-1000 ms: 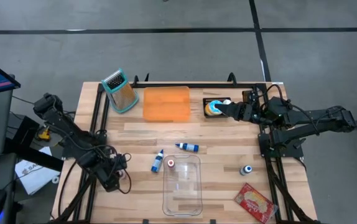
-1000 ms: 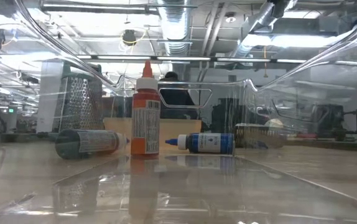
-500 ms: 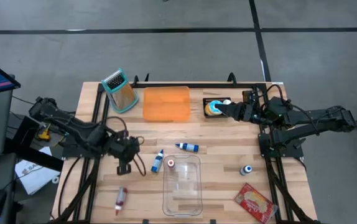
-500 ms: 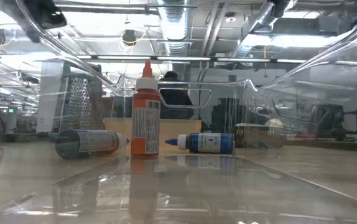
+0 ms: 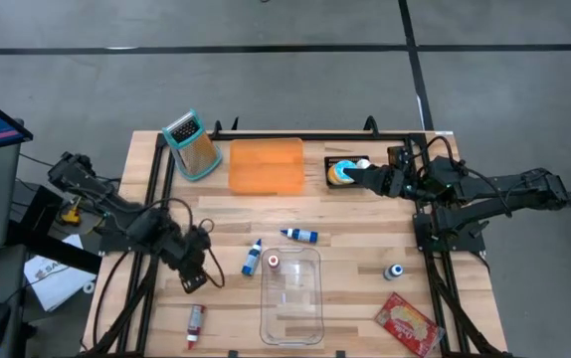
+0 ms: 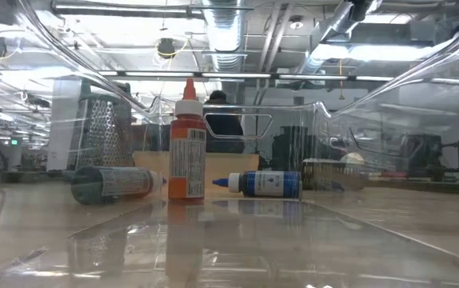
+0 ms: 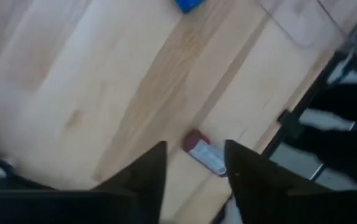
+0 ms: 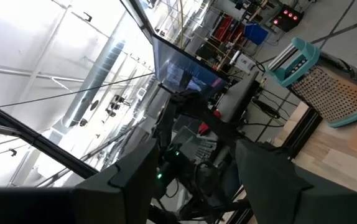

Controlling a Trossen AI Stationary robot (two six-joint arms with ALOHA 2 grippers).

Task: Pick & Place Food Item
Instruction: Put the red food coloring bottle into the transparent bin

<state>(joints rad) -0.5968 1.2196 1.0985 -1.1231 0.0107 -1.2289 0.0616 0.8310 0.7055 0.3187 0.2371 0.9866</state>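
Observation:
A small red bottle [image 5: 195,323] lies on its side near the table's near left edge; the left wrist view shows this bottle [image 7: 208,158] on the wood below. My left gripper [image 5: 195,278] [image 7: 195,148] hangs open above it, pointing steeply down, touching nothing. Two blue bottles [image 5: 253,257] [image 5: 300,235] lie mid-table. An orange bottle [image 5: 274,262] [image 6: 187,144] stands beside the clear container [image 5: 291,294]. My right gripper [image 5: 361,177] [image 8: 194,155] waits open at the far right, by a black holder [image 5: 341,171].
A teal-framed grater [image 5: 193,145] and an orange cutting board [image 5: 266,164] stand at the far side. A small blue bottle [image 5: 393,270] and a red packet [image 5: 408,325] lie near the right corner. Black frame rails run along both table sides.
My left gripper has let go of the red bottle and risen. The bottle, at the fingers a second ago, now lies flat on the table nearer the near edge.

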